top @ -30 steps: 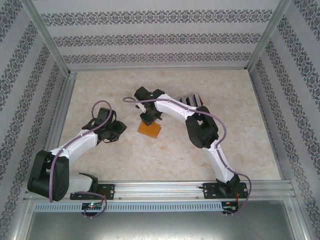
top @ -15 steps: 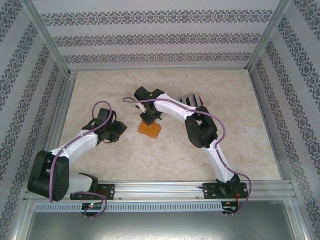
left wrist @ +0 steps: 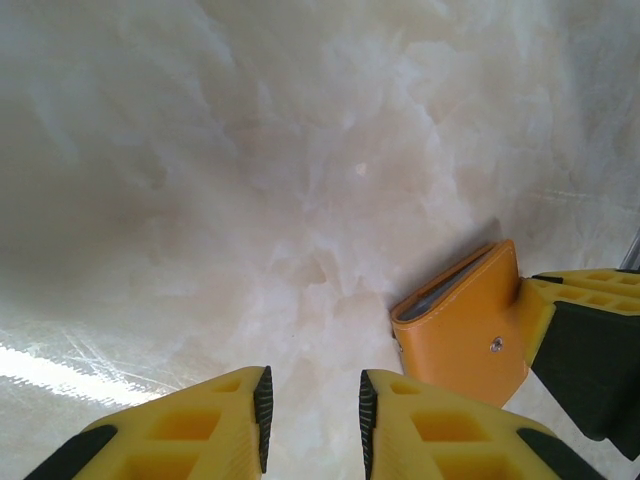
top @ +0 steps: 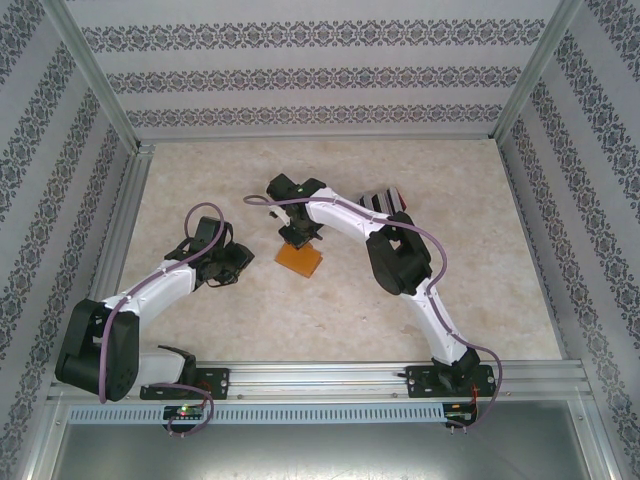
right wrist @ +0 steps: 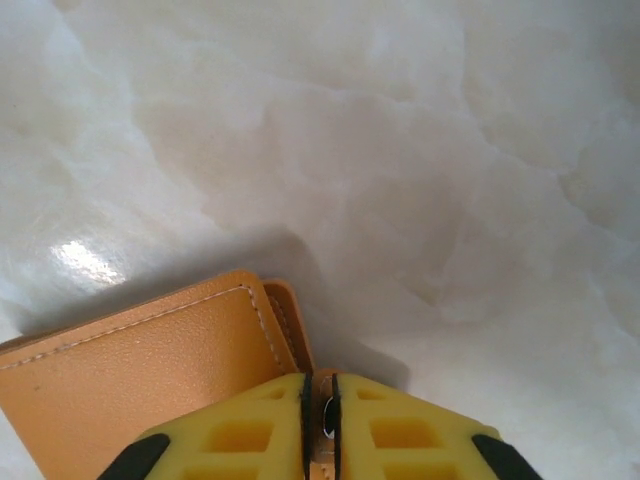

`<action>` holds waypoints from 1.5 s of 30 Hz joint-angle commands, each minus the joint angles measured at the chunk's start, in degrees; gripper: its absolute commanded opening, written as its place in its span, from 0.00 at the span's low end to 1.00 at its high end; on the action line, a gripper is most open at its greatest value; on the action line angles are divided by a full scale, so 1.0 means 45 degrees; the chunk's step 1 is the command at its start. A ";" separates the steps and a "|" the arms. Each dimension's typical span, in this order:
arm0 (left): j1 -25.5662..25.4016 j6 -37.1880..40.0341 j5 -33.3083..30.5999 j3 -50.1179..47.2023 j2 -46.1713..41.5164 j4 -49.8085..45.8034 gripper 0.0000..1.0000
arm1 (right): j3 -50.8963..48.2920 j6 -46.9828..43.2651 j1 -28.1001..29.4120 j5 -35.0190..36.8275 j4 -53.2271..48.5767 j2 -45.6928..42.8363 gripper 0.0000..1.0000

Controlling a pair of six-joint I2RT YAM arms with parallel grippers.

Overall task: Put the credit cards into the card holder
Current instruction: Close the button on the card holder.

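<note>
The orange card holder (top: pixel 301 261) lies on the marble table, in the middle. My right gripper (top: pixel 297 238) is at its far edge, closing on its snap flap. In the right wrist view the yellow jaws (right wrist: pixel 320 402) straddle that flap, and the card holder's body (right wrist: pixel 130 360) spreads to the left. My left gripper (top: pixel 241 262) hovers just left of the card holder. It stands open, with nothing between its fingers (left wrist: pixel 312 420). The left wrist view has the card holder (left wrist: pixel 465 330) at the right, slightly ajar, with a right finger (left wrist: pixel 585 340) against it. The credit cards (top: pixel 386 197) lie fanned behind the right arm, partly hidden.
Patterned walls and metal frame rails (top: pixel 130 215) enclose the table on three sides. Bare marble (top: pixel 470 260) stretches to the right of the right arm and in front of the card holder.
The right gripper's jaws are closing onto the card holder's snap flap. The left arm has stayed where it was.
</note>
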 commanded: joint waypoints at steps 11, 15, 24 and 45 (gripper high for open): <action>-0.1187 0.0450 0.2449 0.1056 0.2719 0.1310 0.24 | -0.2107 0.1014 -0.0782 -0.2498 0.1399 -0.2198 0.07; -0.2009 0.0149 0.2872 0.1859 0.4063 0.2181 0.24 | -0.3081 0.1221 -0.0959 -0.2853 0.2077 -0.2826 0.07; -0.2496 0.0227 0.2452 0.2670 0.5357 0.1891 0.27 | -0.4932 0.1744 -0.1019 -0.4005 0.3426 -0.3840 0.05; -0.2501 0.0344 0.2309 0.2976 0.5686 0.1632 0.26 | -0.5675 0.1446 -0.0616 -0.2628 0.3553 -0.3332 0.04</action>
